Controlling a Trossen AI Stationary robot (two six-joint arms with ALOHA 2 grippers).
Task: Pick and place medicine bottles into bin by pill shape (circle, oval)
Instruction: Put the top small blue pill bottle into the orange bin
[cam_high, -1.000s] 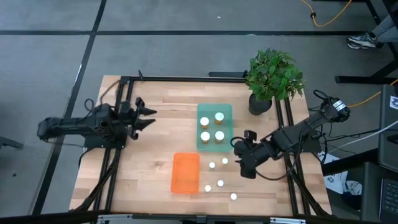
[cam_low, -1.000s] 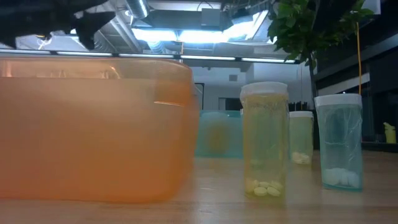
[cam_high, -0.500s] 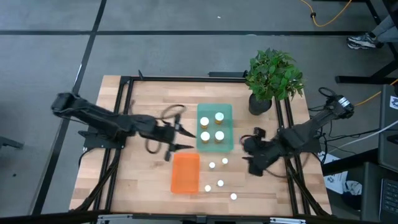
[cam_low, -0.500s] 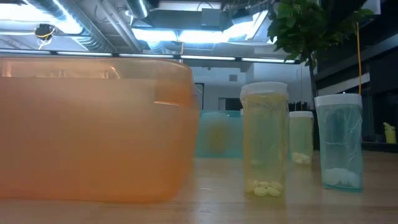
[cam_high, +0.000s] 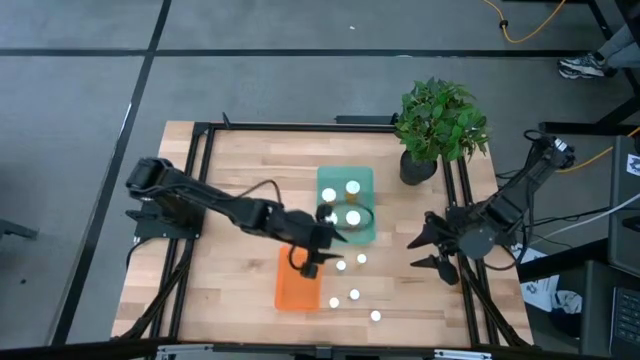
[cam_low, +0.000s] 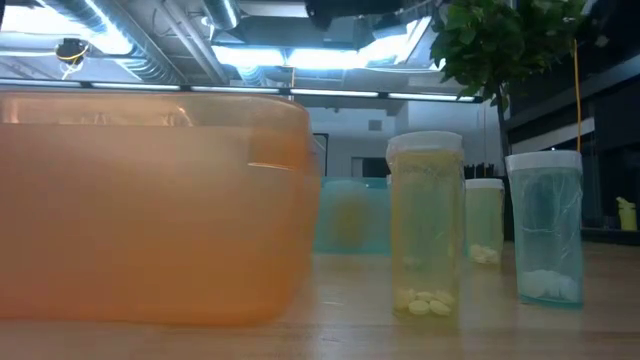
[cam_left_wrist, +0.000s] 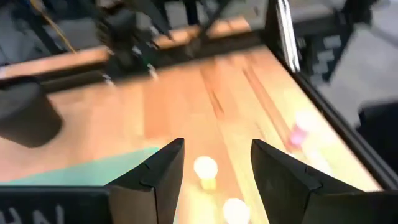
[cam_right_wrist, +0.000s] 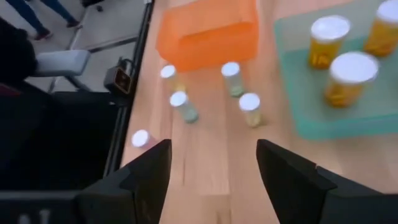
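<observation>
Bottles (cam_high: 354, 295) stand lower centre on the bench (cam_high: 240, 180); left end effector (cam_high: 322, 252), released, hangs mid-frame; right end effector (cam_high: 427, 251), released, centre-right.

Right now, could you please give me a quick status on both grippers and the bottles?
Left gripper open, over the orange bin's corner near the loose bottles. Right gripper open, empty, at the table's right. Four wide-capped bottles in the green tray. Nothing blocking.

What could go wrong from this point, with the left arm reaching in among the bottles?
The left gripper, open, hangs between the green tray and the orange bin; descending, it may clip the tray's rim. The loose small bottles stand close together, so grabbing one may topple a neighbour. The right gripper waits open nearby, risking a collision.
</observation>
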